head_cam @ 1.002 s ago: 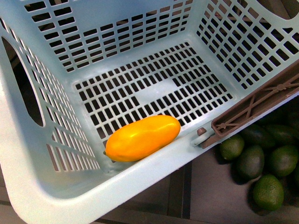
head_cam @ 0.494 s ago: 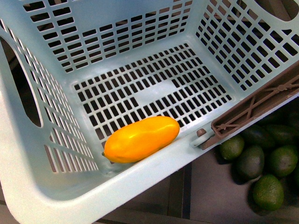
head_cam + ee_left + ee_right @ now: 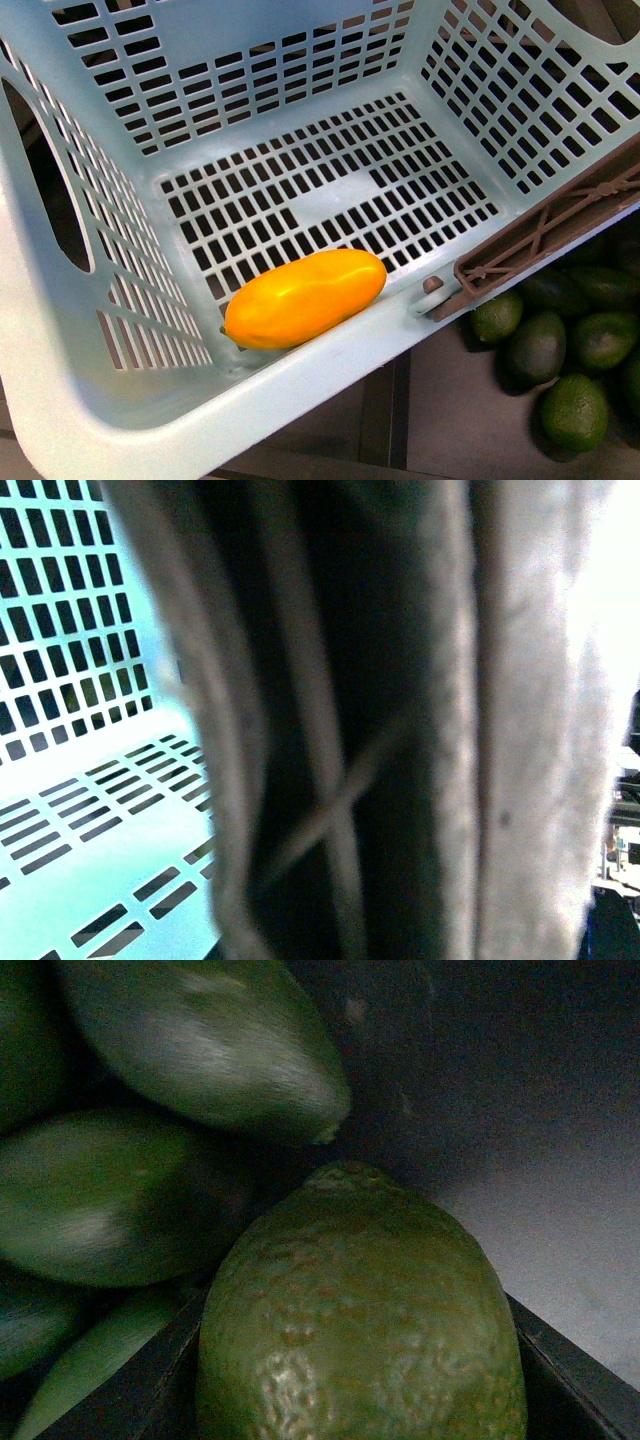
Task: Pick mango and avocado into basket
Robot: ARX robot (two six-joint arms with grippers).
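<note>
One smooth yellow-orange oval mango (image 3: 305, 298) lies at lower left of the front view, inside the light teal slotted plastic basket (image 3: 300, 385), against its near wall. It has not budged this last second, though the basket rocked slightly, so half the job looks done. Dark green avocados (image 3: 537, 348) heap at lower right, outside.

Left wrist view: a blurred brown handle (image 3: 340, 720) fills most of the frame and no gripper shows.

Right wrist view: a pebbled green avocado (image 3: 360, 1320) looms close. I cannot tell whether the right gripper is spread or pinching. No writing is readable.
</note>
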